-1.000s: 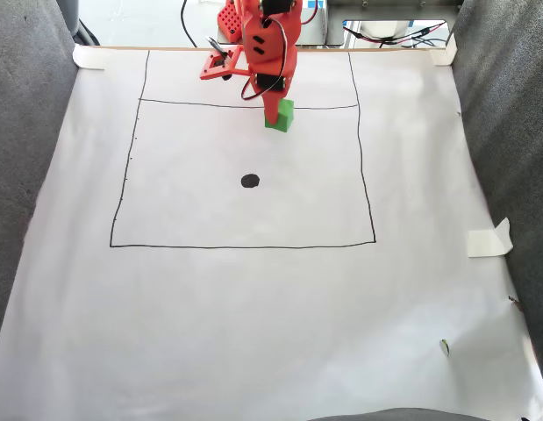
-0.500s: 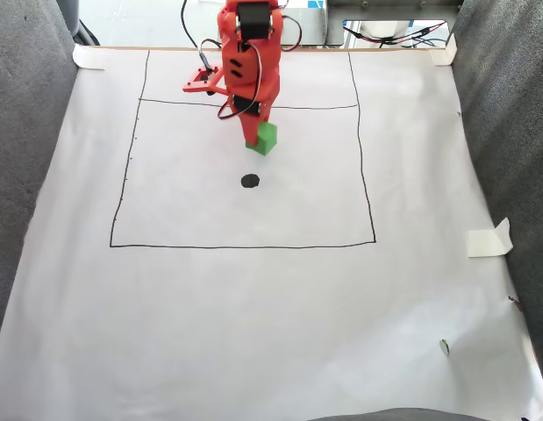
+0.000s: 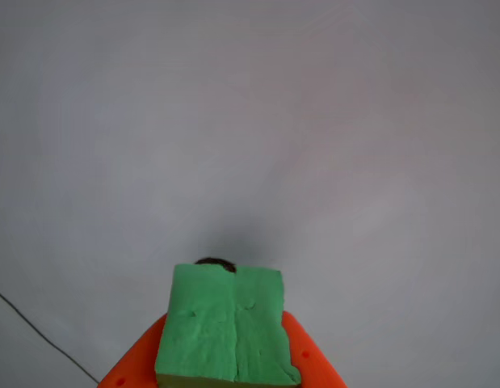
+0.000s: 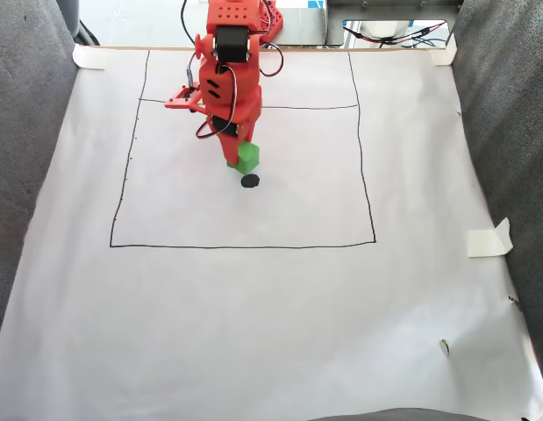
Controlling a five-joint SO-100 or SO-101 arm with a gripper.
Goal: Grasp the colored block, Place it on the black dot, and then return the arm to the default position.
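In the fixed view, the orange arm (image 4: 225,79) is seen reaching down from the top edge of the white paper sheet (image 4: 271,307), inside the drawn black rectangle (image 4: 374,237). At its lower end the gripper (image 4: 242,156) is closed on the colored block (image 4: 246,157), which is clamped between the two fingers. The black dot (image 4: 250,181) is seen just below the fingers in this view, close to the block's lower edge; whether the block touches the paper cannot be told.

In the other view, the block (image 3: 228,327) is shown held between the orange fingers (image 3: 310,360), whose tips flank it to left and right at the bottom edge. A creased, rough green face is turned toward the camera. Just beyond the block's far edge, a thin sliver of the dot (image 3: 215,263) is visible, the rest being hidden behind the block.
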